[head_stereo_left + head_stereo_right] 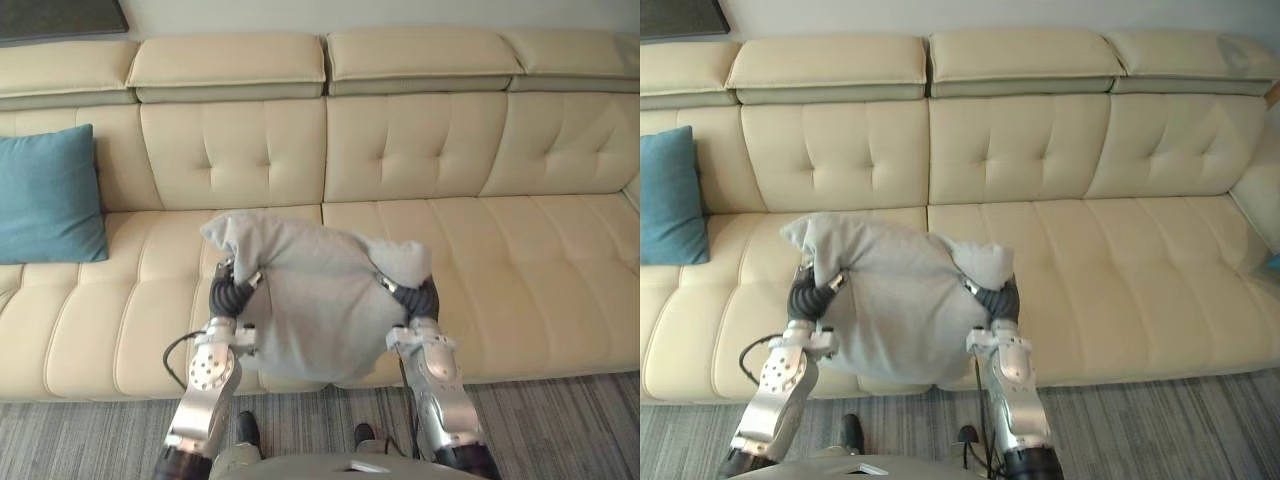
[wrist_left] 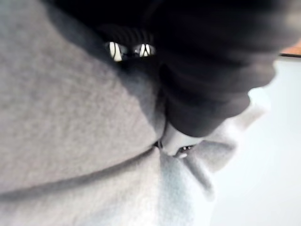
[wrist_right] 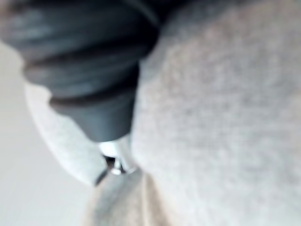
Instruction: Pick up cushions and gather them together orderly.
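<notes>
2 arms squeeze the grey cushion [image 1: 305,305] between the left robot hand [image 1: 230,292] and the right robot hand [image 1: 416,296], holding it over the near edge of the sofa [image 1: 520,260], well right of the teal cushion [image 1: 48,195] it likely joins; whether either grasp is clenched or released I cannot tell.

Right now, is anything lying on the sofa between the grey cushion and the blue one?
Nothing visible does: only bare sofa seat separates the grey cushion from the teal cushion leaning at the left.
</notes>
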{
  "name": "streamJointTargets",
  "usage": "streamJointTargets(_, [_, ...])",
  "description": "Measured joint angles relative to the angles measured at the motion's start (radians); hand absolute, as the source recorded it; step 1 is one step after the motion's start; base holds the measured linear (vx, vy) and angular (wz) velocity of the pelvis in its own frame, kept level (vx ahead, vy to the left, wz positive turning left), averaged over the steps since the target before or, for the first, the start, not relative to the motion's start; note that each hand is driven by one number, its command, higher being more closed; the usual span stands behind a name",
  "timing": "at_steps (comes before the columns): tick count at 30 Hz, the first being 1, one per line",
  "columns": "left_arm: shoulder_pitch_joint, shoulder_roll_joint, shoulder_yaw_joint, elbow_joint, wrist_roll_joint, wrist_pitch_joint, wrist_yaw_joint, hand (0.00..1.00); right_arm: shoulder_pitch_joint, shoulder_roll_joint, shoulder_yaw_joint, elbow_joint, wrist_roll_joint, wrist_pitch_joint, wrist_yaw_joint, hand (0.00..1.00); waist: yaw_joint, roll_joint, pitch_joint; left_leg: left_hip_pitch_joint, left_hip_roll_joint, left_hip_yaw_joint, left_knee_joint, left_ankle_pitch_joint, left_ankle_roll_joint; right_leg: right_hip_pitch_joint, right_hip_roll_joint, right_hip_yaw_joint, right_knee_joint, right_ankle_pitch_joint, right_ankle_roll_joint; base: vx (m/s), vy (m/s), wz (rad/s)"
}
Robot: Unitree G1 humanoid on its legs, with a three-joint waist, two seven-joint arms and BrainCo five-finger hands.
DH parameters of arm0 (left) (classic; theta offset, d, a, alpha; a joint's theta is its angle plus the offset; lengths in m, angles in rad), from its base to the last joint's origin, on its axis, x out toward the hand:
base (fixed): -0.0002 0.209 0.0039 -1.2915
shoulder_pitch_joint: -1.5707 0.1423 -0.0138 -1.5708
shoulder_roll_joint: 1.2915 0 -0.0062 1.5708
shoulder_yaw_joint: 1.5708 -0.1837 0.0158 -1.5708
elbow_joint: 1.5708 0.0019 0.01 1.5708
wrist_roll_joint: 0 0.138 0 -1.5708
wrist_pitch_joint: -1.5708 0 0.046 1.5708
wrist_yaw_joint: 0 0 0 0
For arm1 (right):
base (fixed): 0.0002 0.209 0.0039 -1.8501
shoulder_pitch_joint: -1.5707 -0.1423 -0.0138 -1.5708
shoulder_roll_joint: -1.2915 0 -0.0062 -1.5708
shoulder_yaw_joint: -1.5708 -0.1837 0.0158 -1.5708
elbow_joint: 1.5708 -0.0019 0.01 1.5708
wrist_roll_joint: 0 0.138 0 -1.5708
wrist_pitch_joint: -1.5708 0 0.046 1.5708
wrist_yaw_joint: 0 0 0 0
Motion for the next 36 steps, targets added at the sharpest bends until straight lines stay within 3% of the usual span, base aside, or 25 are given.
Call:
streamJointTargets(3, [-0.183,0.026,0.005,0.085,0.01,0.0,0.082,1.0,-0.214,-0.031,0.004,0.085,-0.064,0.0,-0.074,1.0,0.002,0.006,0.028,-0.081,-0.006,-0.003,-0.004,0.051,0.019,-0.065,-0.005,0.002,-0.024,0.013,0.02,-0.16,0.009,-0.01])
streamJointTargets(6, [-0.515,0.067,0.023,0.241,0.024,-0.001,0.183,1.0,-0.578,-0.096,-0.017,0.216,-0.129,0.009,-0.187,1.0,0.008,0.043,0.121,-0.211,0.016,-0.015,-0.003,0.114,0.026,-0.206,0.018,0.0,0.012,0.052,0.049,-0.27,-0.007,0.02])
streamJointTargets(12, [-0.91,0.132,0.041,0.404,0.063,-0.002,0.253,1.0,-1.001,-0.18,-0.065,0.296,-0.311,0.033,-0.348,1.0,0.012,0.056,0.207,-0.368,0.027,-0.038,-0.003,0.172,0.035,-0.393,0.028,-0.001,0.095,0.067,0.051,-0.16,-0.027,0.02])
streamJointTargets(15, [-1.053,0.161,0.051,0.448,0.067,-0.003,0.266,1.0,-1.167,-0.232,-0.065,0.333,-0.352,0.037,-0.375,1.0,0.017,0.063,0.258,-0.427,0.026,-0.048,-0.003,0.196,0.036,-0.464,0.026,-0.004,0.131,0.065,0.052,-0.06,-0.022,0.06])
streamJointTargets(22, [-1.203,0.173,0.056,0.555,0.083,-0.007,0.269,1.0,-1.284,-0.273,-0.064,0.45,-0.35,0.076,-0.399,1.0,0.03,0.078,0.319,-0.548,0.018,-0.11,-0.003,0.236,0.022,-0.612,0.013,-0.032,0.239,0.027,0.051,0.01,-0.015,0.13])
streamJointTargets(23, [-1.206,0.173,0.056,0.556,0.083,-0.006,0.269,0.0,-1.284,-0.273,-0.064,0.453,-0.35,0.078,-0.4,0.0,0.031,0.078,0.321,-0.559,0.018,-0.115,-0.003,0.238,0.02,-0.626,0.012,-0.032,0.249,0.022,0.05,0.02,-0.023,0.12])
streamJointTargets(32, [-1.273,0.155,0.096,0.529,0.082,-0.008,0.272,0.0,-1.321,-0.293,-0.132,0.437,-0.338,0.077,-0.442,0.0,0.041,0.078,0.348,-0.662,0.012,-0.125,-0.004,0.251,-0.025,-0.807,-0.012,-0.033,0.427,-0.048,0.039,0.0,-0.063,0.07])
streamJointTargets(36, [-1.286,0.157,0.092,0.507,0.082,-0.011,0.258,0.0,-1.305,-0.315,-0.153,0.397,-0.309,0.081,-0.436,0.0,0.042,0.078,0.348,-0.691,0.019,-0.114,-0.004,0.236,-0.016,-0.835,-0.014,-0.035,0.433,-0.041,0.04,0.0,-0.084,0.01])
